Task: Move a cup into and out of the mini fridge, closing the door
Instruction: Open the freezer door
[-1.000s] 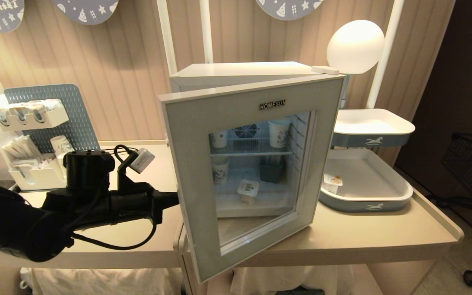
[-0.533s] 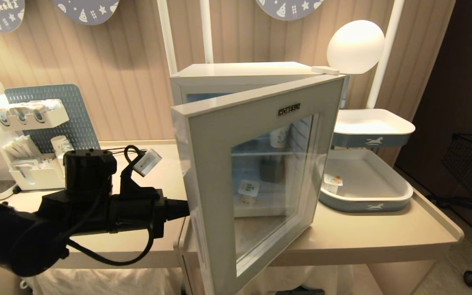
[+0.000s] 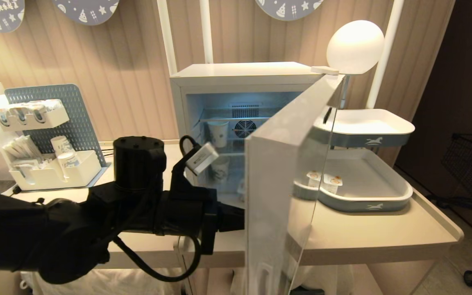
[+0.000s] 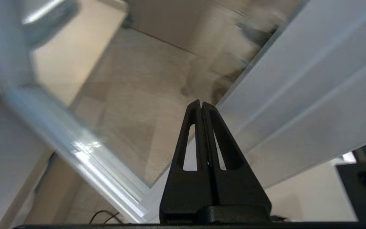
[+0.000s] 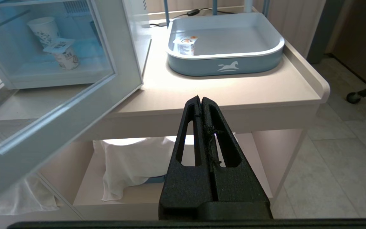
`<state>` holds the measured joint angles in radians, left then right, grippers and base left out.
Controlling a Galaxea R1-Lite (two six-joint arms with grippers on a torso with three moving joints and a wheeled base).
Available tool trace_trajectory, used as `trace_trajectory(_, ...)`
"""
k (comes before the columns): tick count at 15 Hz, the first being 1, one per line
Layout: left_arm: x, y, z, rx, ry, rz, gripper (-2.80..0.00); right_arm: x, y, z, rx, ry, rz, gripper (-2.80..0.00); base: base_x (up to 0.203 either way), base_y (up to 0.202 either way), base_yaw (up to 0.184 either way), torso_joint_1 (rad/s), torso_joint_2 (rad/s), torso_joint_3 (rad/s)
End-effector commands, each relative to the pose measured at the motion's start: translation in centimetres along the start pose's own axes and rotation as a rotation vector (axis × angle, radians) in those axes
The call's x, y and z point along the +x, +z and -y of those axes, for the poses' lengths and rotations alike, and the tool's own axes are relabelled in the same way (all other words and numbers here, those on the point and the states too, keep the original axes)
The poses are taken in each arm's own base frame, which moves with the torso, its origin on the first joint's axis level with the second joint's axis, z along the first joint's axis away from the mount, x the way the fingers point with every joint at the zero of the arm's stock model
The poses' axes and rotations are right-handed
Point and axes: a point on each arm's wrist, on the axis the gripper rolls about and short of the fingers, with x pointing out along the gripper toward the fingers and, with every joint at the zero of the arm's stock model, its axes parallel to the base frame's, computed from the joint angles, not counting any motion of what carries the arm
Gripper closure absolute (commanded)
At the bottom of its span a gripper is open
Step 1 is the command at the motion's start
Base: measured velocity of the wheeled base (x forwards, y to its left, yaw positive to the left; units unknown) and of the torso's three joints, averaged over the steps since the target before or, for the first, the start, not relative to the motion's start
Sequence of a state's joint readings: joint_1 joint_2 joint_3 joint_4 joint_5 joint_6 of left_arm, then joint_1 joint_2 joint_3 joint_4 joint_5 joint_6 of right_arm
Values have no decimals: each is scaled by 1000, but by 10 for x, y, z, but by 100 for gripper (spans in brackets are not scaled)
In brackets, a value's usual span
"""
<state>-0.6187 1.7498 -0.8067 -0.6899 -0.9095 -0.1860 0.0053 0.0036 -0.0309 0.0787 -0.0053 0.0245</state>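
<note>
Door (image 3: 279, 176) opening is underway: left gripper (image 4: 201, 105), clenched empty, is pushing its inner face at frame centre; cup (image 5: 64, 54) is sitting inside the mini fridge (image 3: 236, 78); next, reaching in

The head camera looks forward and down over the beige counter (image 3: 367, 229). The left wrist camera sits close against the pale grey-framed glass door (image 4: 297, 95). The right wrist camera, lower, faces the counter's edge; all share the door, at 10 o'clock in the right wrist view.

Blue tray (image 3: 383, 200) holding an orange-marked pot (image 3: 332, 182), beside a globe lamp (image 3: 355, 46).
</note>
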Motion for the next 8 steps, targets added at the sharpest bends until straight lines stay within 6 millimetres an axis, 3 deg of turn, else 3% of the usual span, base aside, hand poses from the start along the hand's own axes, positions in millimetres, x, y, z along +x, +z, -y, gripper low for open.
trace_trajectory(1, 26, 5, 4, 11, -66, -23, 0, 0, 0, 0, 0, -2, -2, 0, 0, 0, 0, 0, 0, 0)
trace_trajectory(8, 121, 18, 33, 20, -181, -122, 0, 0, 0, 0, 0, 0, -2, 0, 0, 0, 0, 0, 0, 0)
